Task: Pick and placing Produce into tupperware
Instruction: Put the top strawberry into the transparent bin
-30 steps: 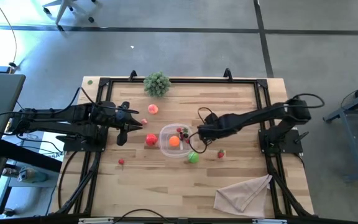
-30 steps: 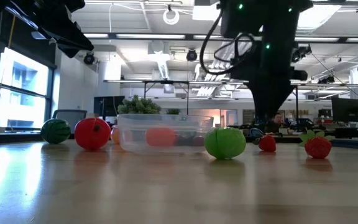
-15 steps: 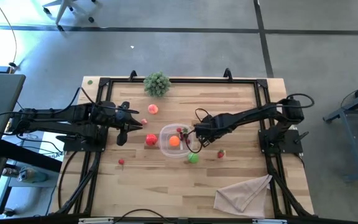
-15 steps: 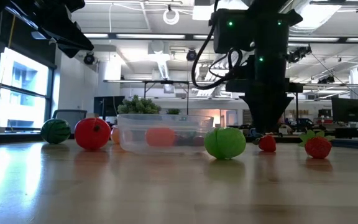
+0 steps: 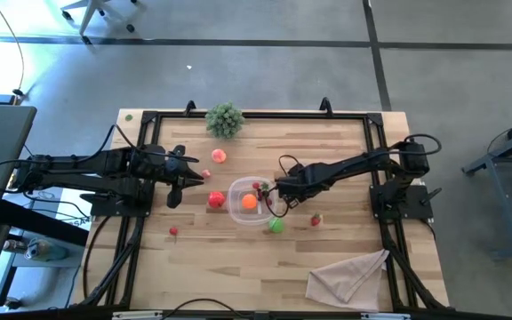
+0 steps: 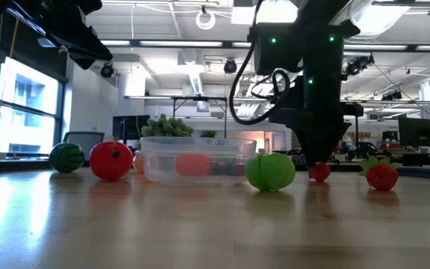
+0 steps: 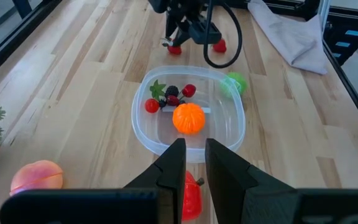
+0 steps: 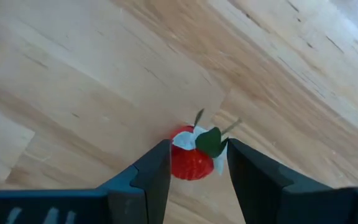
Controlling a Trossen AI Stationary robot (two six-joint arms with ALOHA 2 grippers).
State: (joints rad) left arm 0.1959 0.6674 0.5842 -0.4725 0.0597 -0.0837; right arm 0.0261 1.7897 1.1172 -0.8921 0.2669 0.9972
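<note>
Since a second ago, the right gripper (image 8: 194, 163) has slid in toward the tub (image 5: 254, 201) and dropped. Its fingers (image 8: 148, 174) now straddle a strawberry (image 8: 192, 158) on the table just beside the tub's right edge, half open, not yet pinching. Best to close squarely on the red body, below the leaves, before lifting. The left gripper (image 7: 191, 171) waits left of the tub, nearly shut, empty. An orange (image 7: 188, 118) and berries lie inside.

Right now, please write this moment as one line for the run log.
right gripper: around small red strawberry on table beside tupperware, grip not confirmed | left gripper: shut, waiting | tupperware: orange fruit, small red pieces
</note>
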